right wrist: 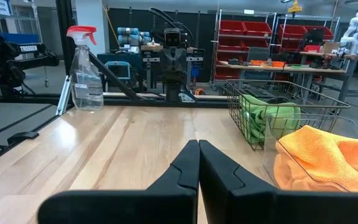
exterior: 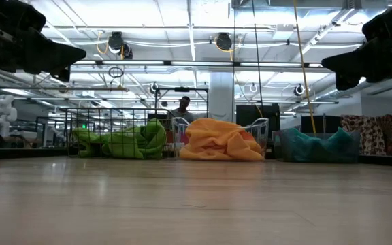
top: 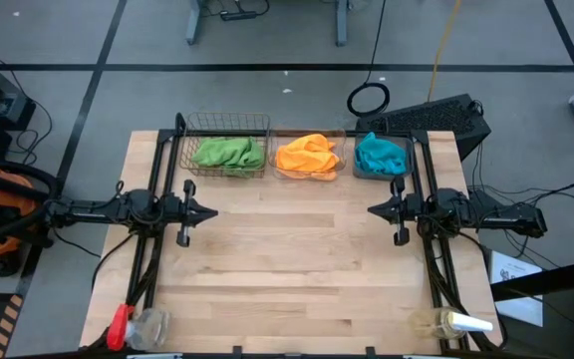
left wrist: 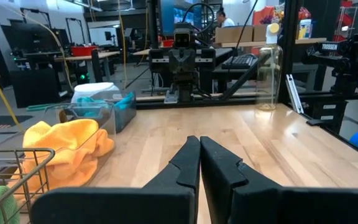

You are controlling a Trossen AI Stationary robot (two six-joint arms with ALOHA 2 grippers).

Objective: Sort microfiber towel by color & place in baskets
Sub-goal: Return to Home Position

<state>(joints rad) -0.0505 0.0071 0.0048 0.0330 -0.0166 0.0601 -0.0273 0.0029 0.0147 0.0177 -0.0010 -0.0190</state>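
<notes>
Your left hand (top: 205, 211) hangs over the bench (top: 287, 289) at its 9 o'clock side and points across toward 3 o'clock. The left wrist view shows its fingers (left wrist: 188, 163) pressed together on nothing.

Along the 12 o'clock edge the three bins stand side by side:
- **About 11 o'clock:** the wire basket (top: 225, 122) holds the green towel (top: 229, 153).
- **12 o'clock:** the clear tub (top: 276, 172) holds the orange-yellow towel (top: 307, 155), which the low view shows heaped above the rim.
- **About 1 o'clock:** the dark grey tub (top: 360, 172) holds the teal towel (top: 381, 154).

Your right hand (top: 375, 209) mirrors the left at the 3 o'clock side and points toward 9 o'clock. Its fingers are likewise pressed together and empty.

I judge the sorting finished, since each colour sits in its own bin and I see no towel loose on the boards. The step in hand reads as parking the arms at home, and both look at or very near that pose. The next move calls for little, as there is nothing left to grasp. Let the arms settle level, well apart from the bins at 12 o'clock, with both hands closed. You might look over the orange-yellow heap, as it is the one most likely to spill over a rim.
</notes>
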